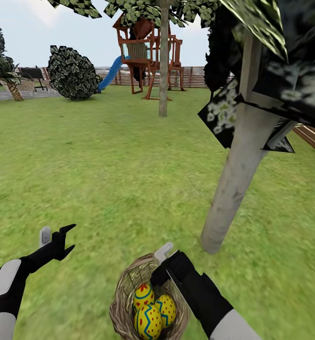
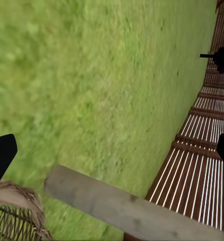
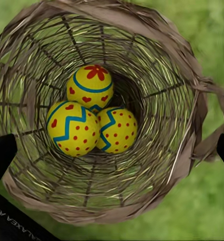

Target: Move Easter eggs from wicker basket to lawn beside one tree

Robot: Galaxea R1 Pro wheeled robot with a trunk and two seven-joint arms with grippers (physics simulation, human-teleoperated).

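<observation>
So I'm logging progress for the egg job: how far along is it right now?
Nothing is placed yet: all three Easter eggs lie together in the wicker basket. In hand: the right pincer is open directly above the basket's mouth, while the left pincer is open over the lawn, holding nothing. The basket already sits close to a tree. Left: lifting out each egg and setting it by that trunk.

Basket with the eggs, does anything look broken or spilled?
Nothing stands out. The basket sits upright on the grass beside the tree, and all three eggs lie together at its bottom, whole. The right end effector hovers over the rim, open.
</observation>
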